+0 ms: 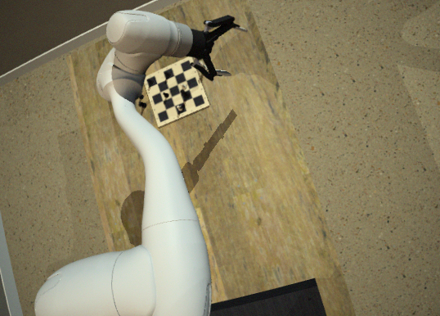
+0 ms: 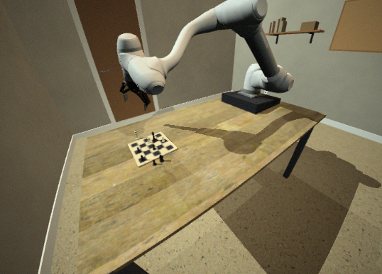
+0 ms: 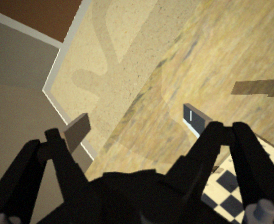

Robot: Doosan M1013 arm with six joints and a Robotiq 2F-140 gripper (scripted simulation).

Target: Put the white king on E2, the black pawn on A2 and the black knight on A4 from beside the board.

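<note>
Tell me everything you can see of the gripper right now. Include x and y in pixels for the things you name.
The gripper point(image 1: 235, 51) point(image 2: 135, 102) point(image 3: 135, 116) is black, with two jointed linkages that end in flat, paler fingers. It is open, the fingers spread wide with nothing between them. It hangs from the white arm's wrist, up in the air, tilted downward rather than plumb, beyond the chessboard's edge as the top view shows it. It appears to touch nothing. The material looks like dark metal or plastic; I can't tell which.

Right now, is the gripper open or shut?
Open: in the wrist view, the gripper's two fingers stand wide apart with nothing between them.
</note>
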